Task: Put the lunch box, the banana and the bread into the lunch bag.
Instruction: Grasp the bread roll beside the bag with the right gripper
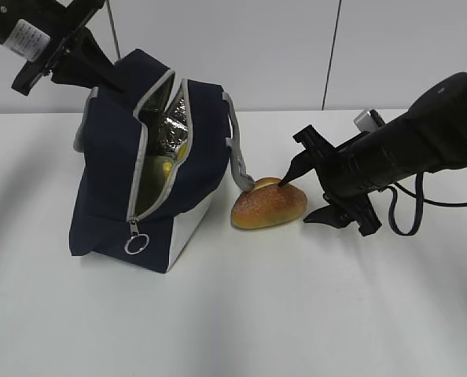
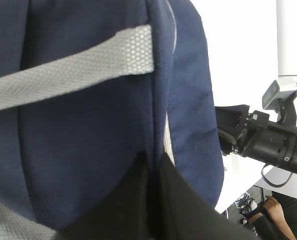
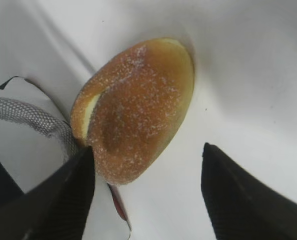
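light: bright, even | shadows: soft | blur: both wrist views soft up close | glare: none

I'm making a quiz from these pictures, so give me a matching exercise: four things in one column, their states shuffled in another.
Things:
1. lunch bag
2. bread
3. left gripper
4. right gripper

States:
A. open, straddling the roll
B. unzipped, tilted, standing on the table
C. shut on navy fabric
D. lying on the table beside the bag

Pairs: 1-B, 2-D, 3-C, 4-A
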